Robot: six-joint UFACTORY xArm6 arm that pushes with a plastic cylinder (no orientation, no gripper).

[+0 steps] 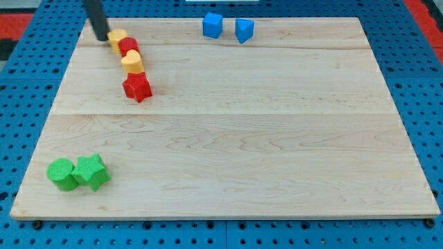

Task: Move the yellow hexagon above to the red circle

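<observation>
The yellow hexagon (117,36) lies near the board's top left corner. The red circle (129,47) touches it on its lower right side. My tip (102,38) is at the hexagon's left edge, touching or almost touching it. The dark rod slants up to the view's top left. Below the red circle a yellow heart (132,63) and then a red star (137,88) follow in a slanting row, each touching the one before.
A blue cube (212,25) and a blue wedge-like block (243,30) sit close together at the board's top edge. A green cylinder (61,173) and a green star-like block (92,171) touch near the bottom left corner. The wooden board (242,138) rests on a blue pegboard.
</observation>
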